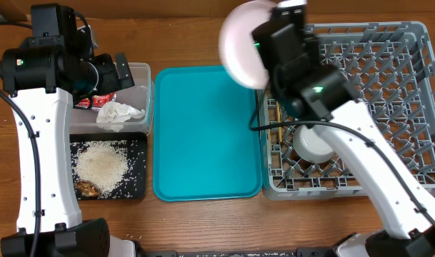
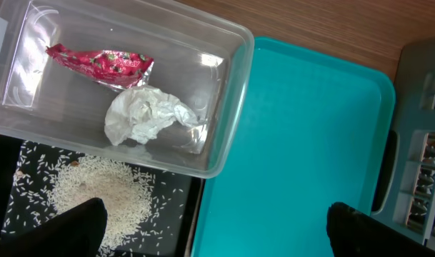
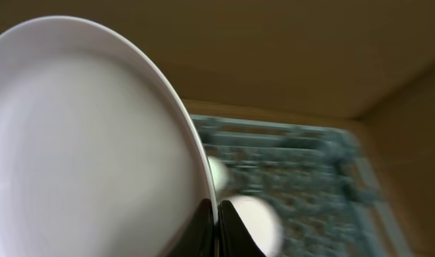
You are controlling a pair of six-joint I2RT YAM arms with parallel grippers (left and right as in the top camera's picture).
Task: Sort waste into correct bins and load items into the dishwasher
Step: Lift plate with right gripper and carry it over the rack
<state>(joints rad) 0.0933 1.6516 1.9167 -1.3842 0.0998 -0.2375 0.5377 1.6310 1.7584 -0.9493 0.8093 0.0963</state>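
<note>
My right gripper (image 3: 217, 214) is shut on the rim of the pale pink plate (image 3: 88, 143), which is held tilted on edge in the air. In the overhead view the plate (image 1: 242, 43) hangs over the left edge of the grey dishwasher rack (image 1: 388, 57). A white cup (image 1: 313, 143) sits in the rack. My left gripper (image 2: 217, 232) is open and empty, above the clear tub (image 2: 235, 86). The tub holds the red wrapper (image 2: 103, 63) and the crumpled napkin (image 2: 146, 114). Rice (image 2: 96, 193) lies in the black tray (image 2: 171, 200).
The large teal tray (image 1: 203, 135) lies bare between the bins and the rack. Brown scraps (image 1: 87, 188) sit at the black tray's near corner. A thin stick-like thing (image 1: 278, 125) lies at the rack's left side. The rack is blurred in the right wrist view.
</note>
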